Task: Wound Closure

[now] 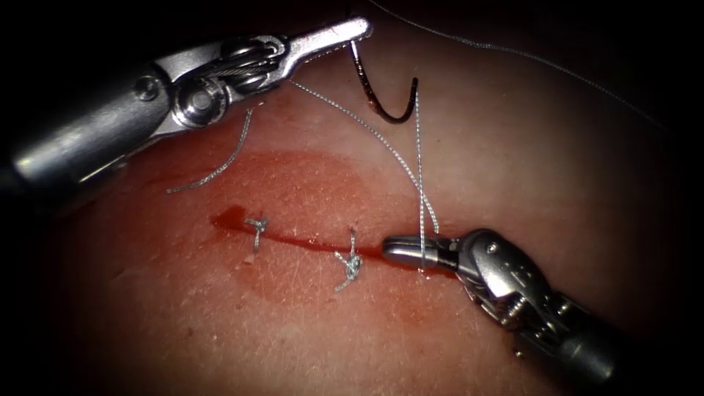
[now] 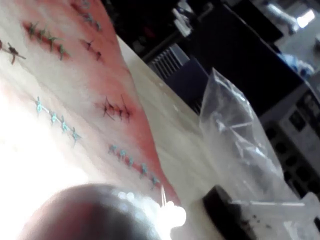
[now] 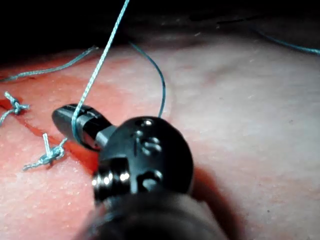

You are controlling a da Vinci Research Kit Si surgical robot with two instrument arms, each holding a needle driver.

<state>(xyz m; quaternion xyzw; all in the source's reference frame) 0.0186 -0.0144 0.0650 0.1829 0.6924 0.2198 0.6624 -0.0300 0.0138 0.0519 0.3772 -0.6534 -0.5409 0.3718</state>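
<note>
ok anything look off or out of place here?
Nothing stands out. The left tool holds the needle near its tail, clear above the tissue. Thread loops around the right tool, lying over the cut beside two tied knots. Red fluid lines the cut.

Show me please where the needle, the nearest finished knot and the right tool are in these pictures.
needle (image 1: 381,108), endoscope view, on the bottom of its curve, clear of the tissue.
knot (image 1: 351,267), endoscope view, on the knotted thread at the cut.
right tool (image 1: 412,250), endoscope view, on its shut jaws, thread looped around them.
</note>
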